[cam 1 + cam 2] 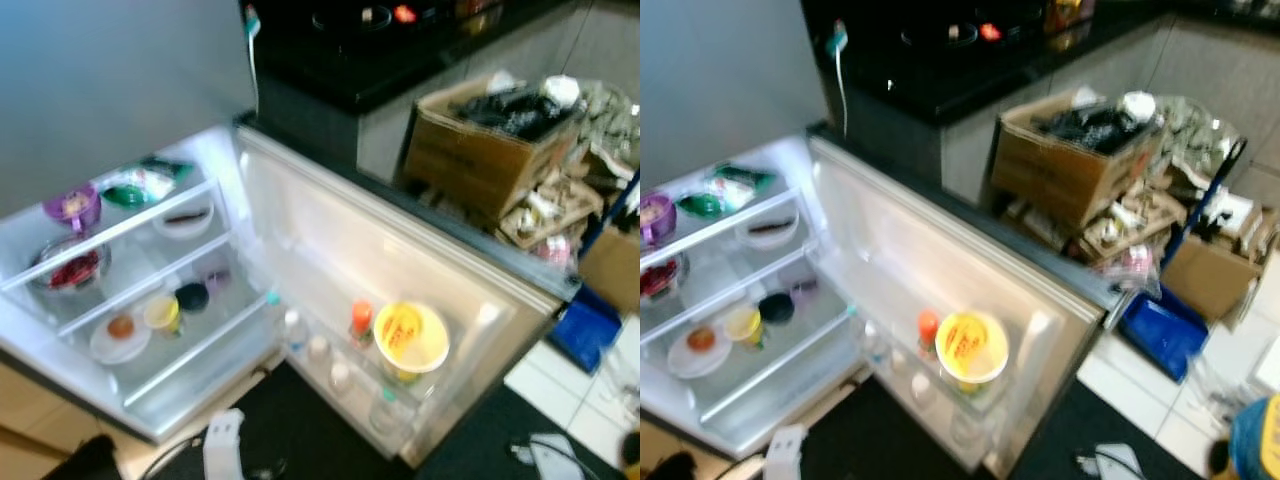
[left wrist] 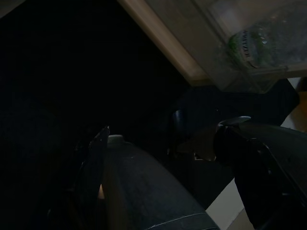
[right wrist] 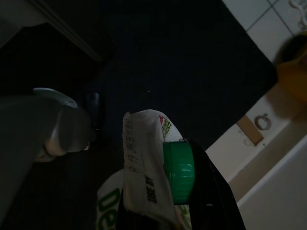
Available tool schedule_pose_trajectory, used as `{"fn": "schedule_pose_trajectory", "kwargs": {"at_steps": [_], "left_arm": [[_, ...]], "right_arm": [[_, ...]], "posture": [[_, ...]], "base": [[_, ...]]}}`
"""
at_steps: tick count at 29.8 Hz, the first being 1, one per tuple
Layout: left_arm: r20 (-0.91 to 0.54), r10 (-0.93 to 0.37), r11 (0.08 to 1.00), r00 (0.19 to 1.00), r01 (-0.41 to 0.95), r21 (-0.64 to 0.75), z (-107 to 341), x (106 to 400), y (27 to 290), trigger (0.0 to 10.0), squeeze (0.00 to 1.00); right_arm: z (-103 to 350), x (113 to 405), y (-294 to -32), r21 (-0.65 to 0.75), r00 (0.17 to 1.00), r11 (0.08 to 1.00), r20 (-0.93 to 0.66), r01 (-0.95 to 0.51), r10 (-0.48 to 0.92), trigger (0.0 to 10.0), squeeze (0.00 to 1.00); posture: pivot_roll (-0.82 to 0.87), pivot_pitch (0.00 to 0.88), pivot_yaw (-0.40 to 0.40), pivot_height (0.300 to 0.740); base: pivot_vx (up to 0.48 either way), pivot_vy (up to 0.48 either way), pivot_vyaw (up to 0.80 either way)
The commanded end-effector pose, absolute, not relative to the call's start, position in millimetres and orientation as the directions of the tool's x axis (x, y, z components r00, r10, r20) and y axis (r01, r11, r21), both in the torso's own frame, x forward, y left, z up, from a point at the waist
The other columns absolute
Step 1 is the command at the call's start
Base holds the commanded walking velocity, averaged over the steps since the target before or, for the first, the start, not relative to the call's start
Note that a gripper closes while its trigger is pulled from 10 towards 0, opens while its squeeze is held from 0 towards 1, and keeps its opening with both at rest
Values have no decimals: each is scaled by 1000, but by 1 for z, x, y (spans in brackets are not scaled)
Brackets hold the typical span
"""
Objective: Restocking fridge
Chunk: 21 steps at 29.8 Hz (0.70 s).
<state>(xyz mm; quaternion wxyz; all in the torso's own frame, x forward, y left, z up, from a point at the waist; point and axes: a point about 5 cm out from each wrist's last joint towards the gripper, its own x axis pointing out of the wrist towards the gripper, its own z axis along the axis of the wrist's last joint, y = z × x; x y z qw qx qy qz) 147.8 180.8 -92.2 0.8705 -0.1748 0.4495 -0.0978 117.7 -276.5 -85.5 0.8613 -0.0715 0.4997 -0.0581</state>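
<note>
Between the right gripper's [image 3: 158, 191] fingers, a white carton [image 3: 144, 163] with a green cap [image 3: 178, 170] bears green letters "De" and black "USE BY". Other print is too blurred to read.

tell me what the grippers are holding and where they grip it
The right gripper holds a white carton with a green cap, gripped at its top by the cap. The left gripper holds a bottle.

A tub [image 1: 410, 338] is sitting in the fridge door [image 1: 400, 260], bowls [image 1: 70, 268] on shelves left, a box [image 1: 480, 140] behind right.

Blurred eye views, dark wrist views
</note>
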Motion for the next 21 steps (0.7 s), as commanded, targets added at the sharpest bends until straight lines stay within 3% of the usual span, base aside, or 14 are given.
{"fn": "schedule_pose_trajectory", "kwargs": {"at_steps": [1, 16, 21], "left_arm": [[-758, -322, 919, 567, -4, -393, -95, 141, 182, 10000, 0], [-612, -228, 918, 757, -42, -394, -68, 190, 203, 10000, 0], [-530, -268, 911, 804, 32, -412, -55, 208, 205, 10000, 0]], "right_arm": [[-88, 114, -273, -168, 479, 985, -863, 28, -161, 10000, 0], [-78, 133, -286, -182, 504, 980, -840, 83, -199, 10000, 0], [-75, 139, -289, -191, 512, 977, -833, 91, -210, 10000, 0]], "posture": [[-44, 31, 6, 740], [-44, 43, 8, 740], [-44, 44, 6, 720]], "base": [[0, 0, 0], [0, 0, 0], [0, 0, 0]]}}
